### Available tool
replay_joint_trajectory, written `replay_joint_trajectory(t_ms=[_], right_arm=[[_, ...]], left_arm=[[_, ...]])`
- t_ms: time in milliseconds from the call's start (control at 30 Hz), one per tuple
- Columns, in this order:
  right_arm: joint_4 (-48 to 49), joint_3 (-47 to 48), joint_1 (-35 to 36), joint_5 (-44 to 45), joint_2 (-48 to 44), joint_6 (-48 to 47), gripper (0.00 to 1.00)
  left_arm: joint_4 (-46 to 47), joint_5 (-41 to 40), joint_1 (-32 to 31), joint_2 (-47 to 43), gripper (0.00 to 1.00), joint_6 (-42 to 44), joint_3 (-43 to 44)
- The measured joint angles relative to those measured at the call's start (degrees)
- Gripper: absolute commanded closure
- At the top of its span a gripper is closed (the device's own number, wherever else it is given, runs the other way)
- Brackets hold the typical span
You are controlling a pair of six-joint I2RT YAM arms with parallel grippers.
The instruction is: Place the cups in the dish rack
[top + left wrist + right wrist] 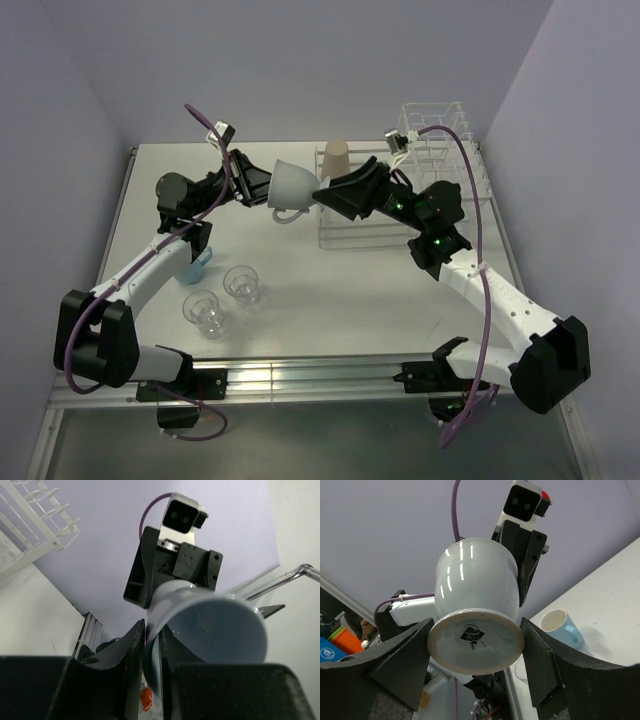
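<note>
At 8 o'clock on the table (330,310), small light blue cup (197,266): resting under the left forearm.
Near tumbler (205,312): upright at 7 o'clock.
Far tumbler (243,285): upright, just beside it at its 1 o'clock.
Left gripper (262,186): jaws astride the mug's rim wall; whether they pinch it, I cannot tell.
Handled mug (292,183): in the air at 12 o'clock, on its side, mouth toward 9, base toward 3.
Right gripper (325,192): clamped on the mug's base, a finger on either side.
Tan paper cup (337,157): in the rack's 11 o'clock corner.
Dish rack (340,230): at 2 o'clock, tall dividers at its far right end.
</note>
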Motion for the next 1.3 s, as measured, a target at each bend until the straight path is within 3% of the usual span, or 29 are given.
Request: replay_joint_trajectory(t_ms=[600,1100,1300], right_arm=[[-15.17,1.14,0.55,3.63,-5.09,-4.81,1.0],[-29.29,3.52,0.44,9.97,-6.93,-10.38,1.0],[-40.68,7.96,-1.29,15.06,-6.86,-14.43,1.0]], left_arm=[[-2.99,-1.77,0.11,0.0,0.53,2.27,0.28],[-6.73,-1.66,5.55,0.02,0.51,4.17,4.33],[-14.75,-1.77,8.9,-0.79,0.51,8.57,4.52]])
